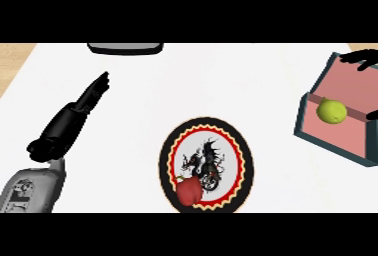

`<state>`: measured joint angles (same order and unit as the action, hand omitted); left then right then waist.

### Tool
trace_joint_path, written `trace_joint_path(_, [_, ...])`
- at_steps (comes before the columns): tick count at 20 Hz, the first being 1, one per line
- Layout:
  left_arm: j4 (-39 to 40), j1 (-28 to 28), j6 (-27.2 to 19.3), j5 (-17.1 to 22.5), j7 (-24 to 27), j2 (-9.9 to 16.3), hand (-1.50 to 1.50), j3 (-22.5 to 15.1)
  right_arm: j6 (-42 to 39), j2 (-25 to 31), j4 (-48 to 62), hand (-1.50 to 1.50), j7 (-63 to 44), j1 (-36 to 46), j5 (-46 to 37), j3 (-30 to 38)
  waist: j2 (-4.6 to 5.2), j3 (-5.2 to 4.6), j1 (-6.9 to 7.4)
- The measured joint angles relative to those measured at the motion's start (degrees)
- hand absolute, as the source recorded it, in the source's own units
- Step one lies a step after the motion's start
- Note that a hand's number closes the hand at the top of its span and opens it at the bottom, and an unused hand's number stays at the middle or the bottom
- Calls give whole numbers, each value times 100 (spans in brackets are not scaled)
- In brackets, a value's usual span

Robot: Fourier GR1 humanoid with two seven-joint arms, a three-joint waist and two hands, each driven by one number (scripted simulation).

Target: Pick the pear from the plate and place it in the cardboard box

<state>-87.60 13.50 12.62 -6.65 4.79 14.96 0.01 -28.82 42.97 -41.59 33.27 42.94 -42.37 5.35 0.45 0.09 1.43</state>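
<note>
grey forearm casing is seen at the lower left, and from it the left hand [70, 120] is stretched up and away, its fingers held straight and together, nothing being carried by them. just right of that wrist and nearer than the fingertips, a plate [169, 152] with a black rim, a red and cream scalloped ring and a dark dragon figure is laid on the white counter [221, 80]. a red pepper-like fruit [189, 190] is rested on the plate's near edge, well below and to the right of the left fingertips. further off and at the right, a box [347, 135] with dark teal walls and a pinkish inside is set; the yellow-green pear [331, 111] is found inside it, no longer on the plate. the right hand [362, 58] is shown only as dark fingers above the box's far corner, beyond the pear and apart from it; whether they are spread or curled cannot be told. a dark, grey-edged object [125, 48] is cut off by the far edge, beyond the left fingertips.
</note>
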Motion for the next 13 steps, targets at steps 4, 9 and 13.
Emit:
trace_joint_path(4, [8,-34,2,15,-6,25,0,48,-145,-385,430,-150,-33,213,1121,960,-23,7,-44])
trace_joint_path(9, [-11,-53,-56,-56,-25,-70,0,-40,-577,-444,1285,-150,-703,590,2294,2082,-12,4,-48])
trace_joint_path(13, [3,28,-33,-74,-6,-49,0,-24,-752,-86,1975,-150,-1058,852,2804,2692,24,5,13])
